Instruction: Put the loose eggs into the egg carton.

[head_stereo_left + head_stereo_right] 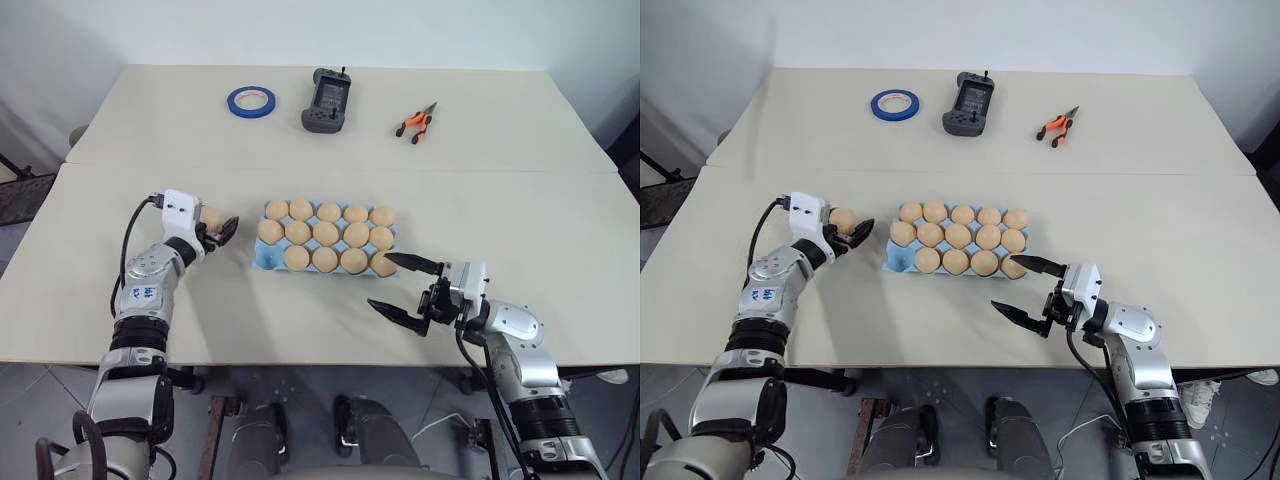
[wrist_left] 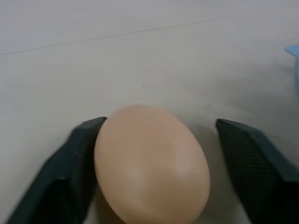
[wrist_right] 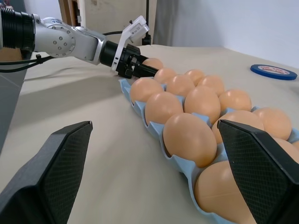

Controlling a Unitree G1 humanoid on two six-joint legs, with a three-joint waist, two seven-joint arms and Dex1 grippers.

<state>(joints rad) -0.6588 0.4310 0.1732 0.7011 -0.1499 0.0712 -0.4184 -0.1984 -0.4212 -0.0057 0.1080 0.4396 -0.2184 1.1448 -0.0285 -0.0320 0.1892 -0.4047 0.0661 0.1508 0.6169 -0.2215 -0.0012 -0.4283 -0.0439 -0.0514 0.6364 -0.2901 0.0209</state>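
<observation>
- Eggs: fourteen sit in the egg carton (image 1: 262,259) at table centre; one cup, the near-left corner, is bare. One loose egg (image 1: 843,220) lies between the fingers of the left gripper (image 1: 853,234), at 9 o'clock from the carton.
- Right gripper (image 1: 402,285), nearest, at 5 o'clock from the carton: jaws spread wide, nothing between them, tips just beside the carton's near-right corner but apart from it.
- Left gripper: jaws partly apart around the egg. In the left wrist view one finger (image 2: 70,163) touches the shell; the other stands off with a gap. Not clamped; I cannot tell whether the egg is lifted.
- Judgement on the step in hand: centre the egg, bring both fingers into contact gently, lift straight, then carry to the bare cup, keeping clear of neighbouring eggs.
- Far side, 12 o'clock: blue tape ring (image 1: 251,101), handheld controller (image 1: 327,101), orange-handled pliers (image 1: 416,123); irrelevant.
</observation>
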